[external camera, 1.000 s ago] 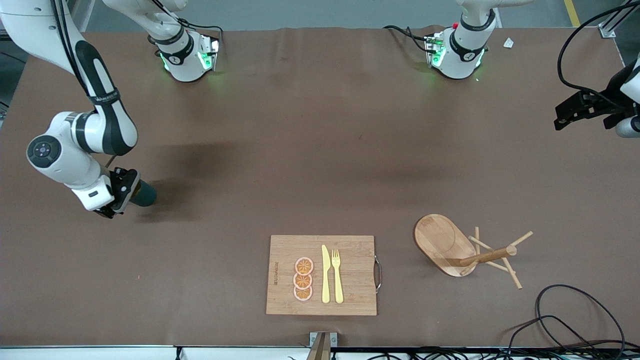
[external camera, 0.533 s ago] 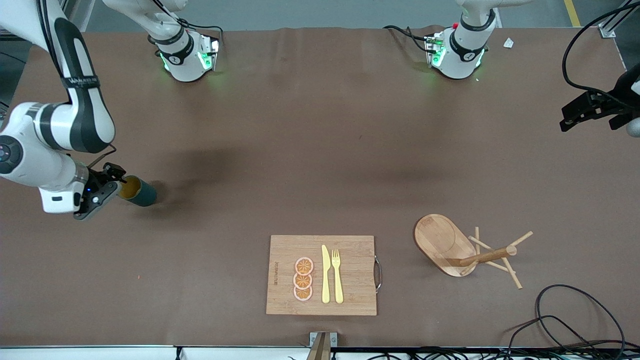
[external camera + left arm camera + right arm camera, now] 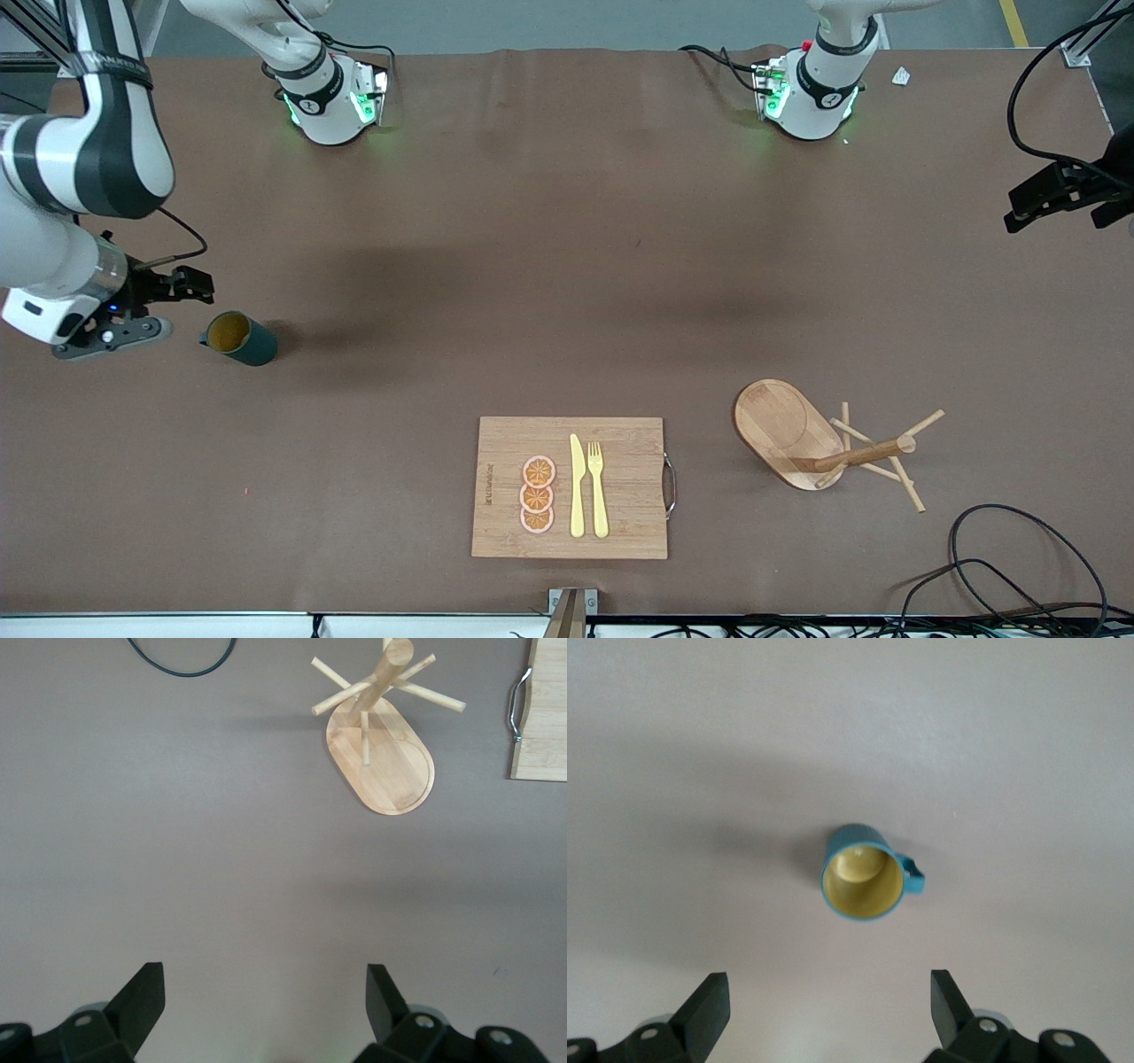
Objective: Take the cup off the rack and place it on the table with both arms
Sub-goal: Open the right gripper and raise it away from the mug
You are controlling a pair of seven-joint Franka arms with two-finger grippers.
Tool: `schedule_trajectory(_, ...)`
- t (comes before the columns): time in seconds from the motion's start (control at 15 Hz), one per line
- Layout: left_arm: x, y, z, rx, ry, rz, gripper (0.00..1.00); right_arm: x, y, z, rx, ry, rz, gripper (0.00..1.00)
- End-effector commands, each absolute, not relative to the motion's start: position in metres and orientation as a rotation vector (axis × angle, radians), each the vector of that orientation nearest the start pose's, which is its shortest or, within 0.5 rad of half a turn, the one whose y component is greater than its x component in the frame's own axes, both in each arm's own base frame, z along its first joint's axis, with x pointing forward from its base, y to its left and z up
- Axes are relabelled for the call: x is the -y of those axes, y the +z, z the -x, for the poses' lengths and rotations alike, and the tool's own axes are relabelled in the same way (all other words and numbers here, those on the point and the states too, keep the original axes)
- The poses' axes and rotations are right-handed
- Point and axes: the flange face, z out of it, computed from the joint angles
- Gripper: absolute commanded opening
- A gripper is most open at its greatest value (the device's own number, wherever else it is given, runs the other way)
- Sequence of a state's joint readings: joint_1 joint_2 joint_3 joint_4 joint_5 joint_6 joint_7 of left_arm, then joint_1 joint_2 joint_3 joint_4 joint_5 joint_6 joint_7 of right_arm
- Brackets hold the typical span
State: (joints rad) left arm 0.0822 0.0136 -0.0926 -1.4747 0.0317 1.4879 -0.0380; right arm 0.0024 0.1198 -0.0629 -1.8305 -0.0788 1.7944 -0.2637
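Three views give us different pieces. Only the front view takes in the whole table (image 3: 567,266): the cup (image 3: 239,338) stands upright on it toward the right arm's end, its yellowish inside showing, and the rack (image 3: 802,436) lies toward the left arm's end, well apart from the cup. The right wrist view looks straight down into the cup (image 3: 864,873) and shows its small side handle, which we barely make out from the front. The left wrist view shows the rack (image 3: 383,753) with bare pegs and a corner of the cutting board (image 3: 540,718).

We see the right gripper (image 3: 133,310) well above the cup's level, over the table's edge region, its fingers (image 3: 709,1005) spread wide and holding nothing. The left gripper (image 3: 1059,199) hangs at the frame's edge, largely cut off in the front view; its fingers (image 3: 146,997) likewise stand wide apart and empty.

Between cup and rack, nearer the front camera, the cutting board (image 3: 570,487) carries three orange slices (image 3: 537,494), a yellow knife (image 3: 577,486) and a yellow fork (image 3: 598,487). A black cable (image 3: 1001,558) loops near the rack.
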Motion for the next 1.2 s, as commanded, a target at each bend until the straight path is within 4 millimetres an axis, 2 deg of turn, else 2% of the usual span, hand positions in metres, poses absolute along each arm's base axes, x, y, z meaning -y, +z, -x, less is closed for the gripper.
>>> schedule_trajectory(0.0,0.000,0.659,-0.542,0.042,0.002,3.134,1.00,0.048,0.491,-0.577,0.206,0.302,3.132,1.00)
schedule_trajectory(0.2,-0.006,0.661,-0.539,0.063,0.017,3.135,1.00,0.068,0.531,-0.581,0.136,0.246,3.135,1.00)
schedule_trajectory(0.4,-0.006,0.661,-0.540,0.061,0.014,3.134,1.00,0.066,0.563,-0.585,0.068,0.196,3.160,1.00)
schedule_trajectory(0.53,-0.005,0.663,-0.539,0.053,0.007,3.123,1.00,0.067,0.570,-0.586,-0.025,0.175,3.164,1.00)
schedule_trajectory(0.67,-0.001,0.667,-0.536,0.044,-0.007,3.117,1.00,0.068,0.575,-0.586,-0.030,0.162,3.162,1.00)
schedule_trajectory(0.93,0.002,0.664,-0.536,0.032,0.000,3.116,1.00,0.057,0.577,-0.578,-0.004,0.260,3.140,1.00)
schedule_trajectory(1.13,0.021,0.659,-0.535,-0.020,0.023,3.114,1.00,0.058,0.581,-0.571,-0.002,0.286,3.134,1.00)
